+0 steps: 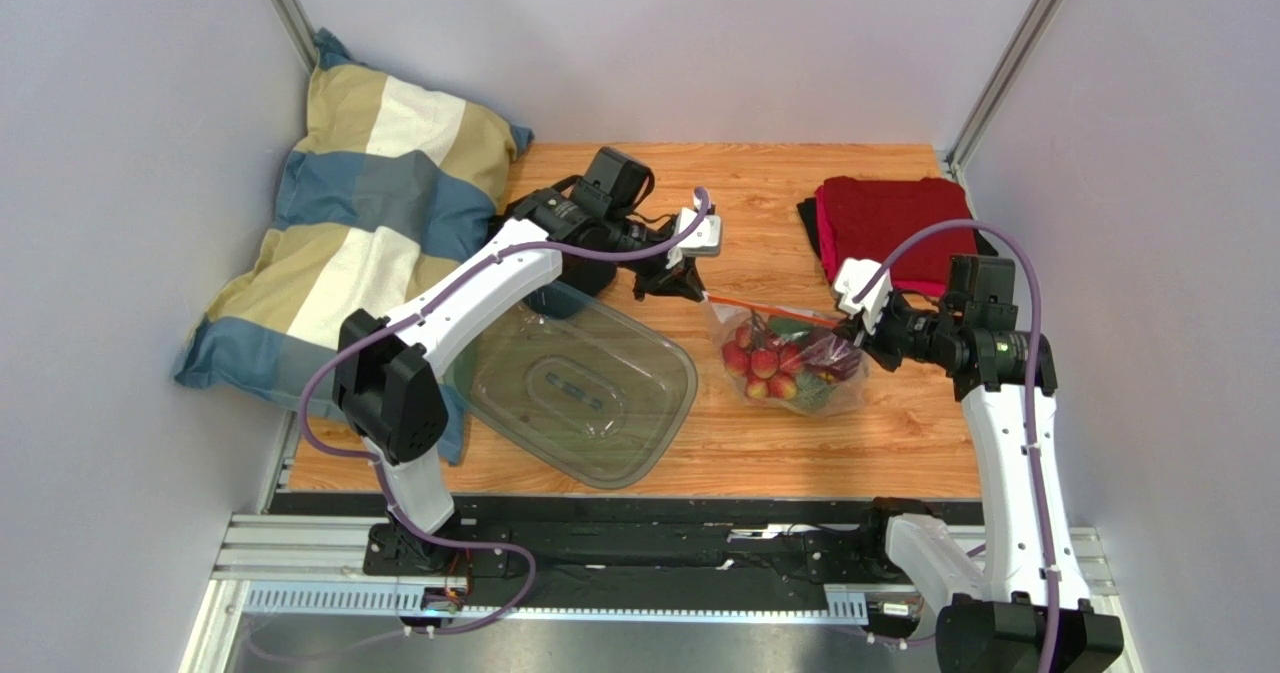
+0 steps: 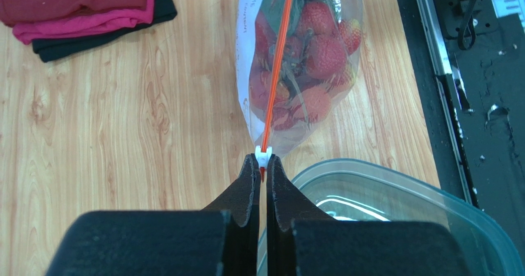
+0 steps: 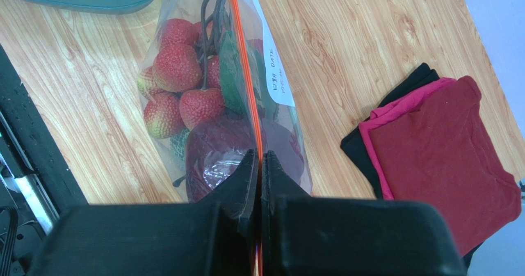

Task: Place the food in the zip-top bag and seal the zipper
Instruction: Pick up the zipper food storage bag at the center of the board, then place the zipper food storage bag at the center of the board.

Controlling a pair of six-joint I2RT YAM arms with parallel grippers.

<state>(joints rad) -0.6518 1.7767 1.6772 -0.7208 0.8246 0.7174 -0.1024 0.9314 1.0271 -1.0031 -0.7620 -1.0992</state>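
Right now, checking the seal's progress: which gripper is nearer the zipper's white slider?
Left. The left gripper is shut on the zipper right at the white slider; the right gripper pinches the zipper's opposite end, away from the slider.

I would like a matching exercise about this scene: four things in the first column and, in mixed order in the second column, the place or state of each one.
Things:
1. zip-top bag
2. clear tub
3. pillow
4. folded red cloth

Places or states:
A. far left corner
B. far right corner
C. gripped along its zipper by the left pincer and the right pincer
D. empty, to the left of the bag

Pairs: 1-C, 2-D, 3-A, 4-B
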